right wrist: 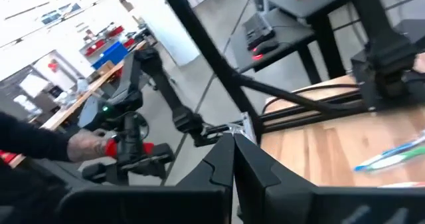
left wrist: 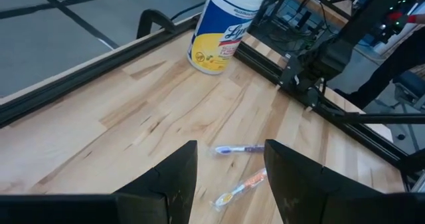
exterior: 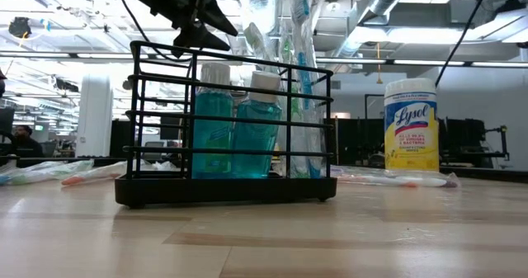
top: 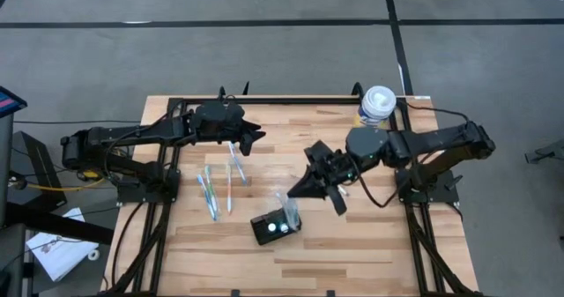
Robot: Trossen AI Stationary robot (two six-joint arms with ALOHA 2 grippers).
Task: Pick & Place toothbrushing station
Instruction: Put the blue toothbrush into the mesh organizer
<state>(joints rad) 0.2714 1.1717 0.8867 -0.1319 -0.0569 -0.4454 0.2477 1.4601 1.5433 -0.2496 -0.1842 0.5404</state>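
The toothbrushing station [top: 275, 227] is a black wire holder [exterior: 223, 189] with two blue-green bottles [exterior: 235, 129] and upright toothbrushes [exterior: 301, 72] in it. Its flat base rests on the table near the front edge. My right gripper [top: 295, 191] hangs shut in the air just beyond the station toward the far right, with nothing between its fingers [right wrist: 234, 161]. My left gripper [top: 256, 138] hovers open over the far-left middle of the table, its fingers [left wrist: 179, 184] apart above bare wood.
Several loose toothbrushes [top: 211, 193] lie left of the station, and two more [left wrist: 239, 167] lie ahead of my left gripper. A white-and-yellow wipes canister [top: 377, 105] stands at the far right corner. A black frame [top: 291, 100] rims the table. A person's arm [right wrist: 80, 147] shows beyond it.
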